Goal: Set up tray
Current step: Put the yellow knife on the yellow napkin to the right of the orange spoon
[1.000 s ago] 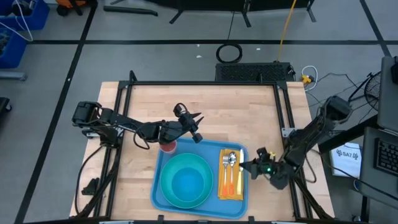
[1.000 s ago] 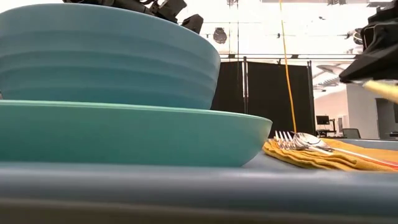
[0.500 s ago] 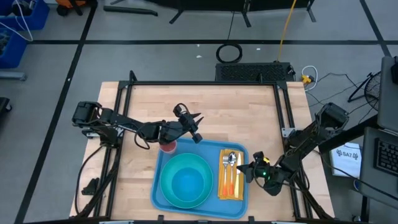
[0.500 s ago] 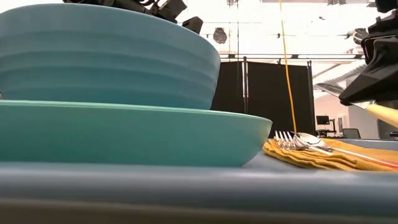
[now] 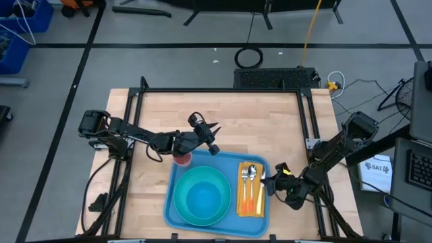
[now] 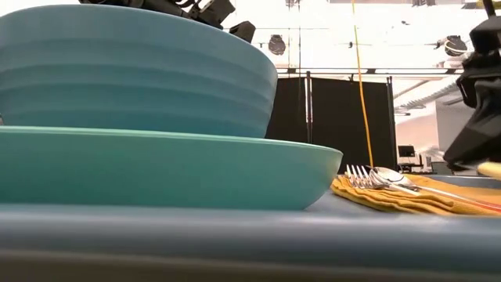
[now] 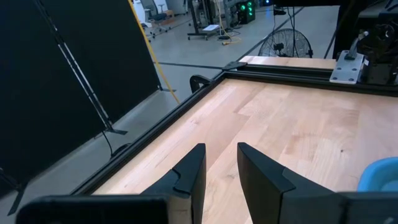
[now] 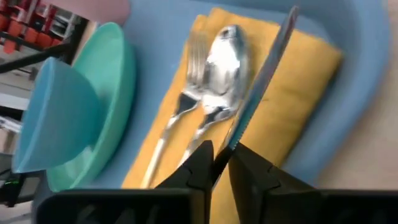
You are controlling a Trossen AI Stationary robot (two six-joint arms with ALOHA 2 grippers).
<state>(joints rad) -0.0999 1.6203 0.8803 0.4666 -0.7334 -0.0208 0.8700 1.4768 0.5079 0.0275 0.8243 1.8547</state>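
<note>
Tray (image 5: 231,228), blue and rimmed, lay on the table directly ahead of and below the right gripper (image 5: 273,182), which stood at the tray's near long edge; the left gripper (image 5: 212,138) hung higher, just beyond another edge, so both were near the tray.

A yellow napkin (image 5: 251,209) occupied the strip of tray closest to the right gripper. It carried a fork (image 8: 186,93) and a spoon (image 8: 221,68) side by side, lengthwise. Farther from that gripper, a blue bowl (image 5: 200,196) sat in a teal plate (image 6: 156,168).

The right gripper's fingers were pressed close about the handle end of a knife (image 8: 261,81). Its blade reached forward from the fingertips, roughly parallel to the fork and spoon, over the napkin's margin on the gripper's own side of the spoon. Whether the blade already rested on the cloth could not be told.

Judged from this, the coming move turned on the knife's long axis staying in line with the napkin's length as the fingers let go.

The left gripper's fingers stood slightly apart and held nothing, above bare wood near a pink cup (image 5: 182,159) in the tray's corner.
</note>
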